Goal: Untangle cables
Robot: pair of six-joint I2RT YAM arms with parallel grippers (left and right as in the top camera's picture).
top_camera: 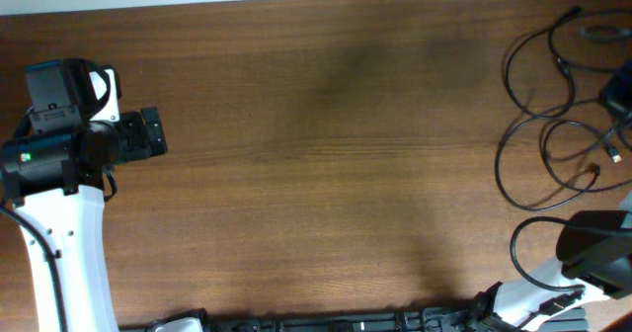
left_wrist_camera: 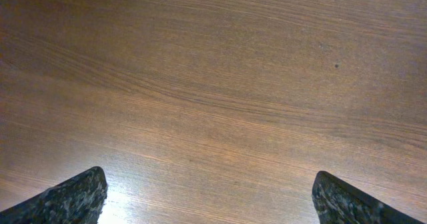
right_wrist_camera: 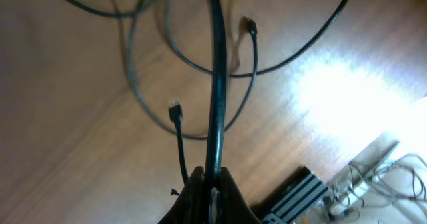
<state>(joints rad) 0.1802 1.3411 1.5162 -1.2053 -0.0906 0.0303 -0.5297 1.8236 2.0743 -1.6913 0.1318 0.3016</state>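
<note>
Brown wood-grain table [top_camera: 326,124] is seen from overhead. The left gripper [top_camera: 148,134] is spotted at the far left, and the cables [top_camera: 553,124] are laid in thin black loops well apart from it, across the table beside the right arm [top_camera: 597,253].

Over to the left wrist view: the jaws of the left gripper [left_wrist_camera: 208,181] are spread wide, released, with only wood grain framed between them.

Now the right wrist view: the right gripper [right_wrist_camera: 212,184] is clenched tight on one black cable [right_wrist_camera: 215,84], which is drawn straight ahead from the pinch. More loops are spread on the table ahead of the fingers. One plug end [right_wrist_camera: 175,109] is seen just left of the gripped strand, and a second plug [right_wrist_camera: 250,25] just right of it, farther ahead.
</note>
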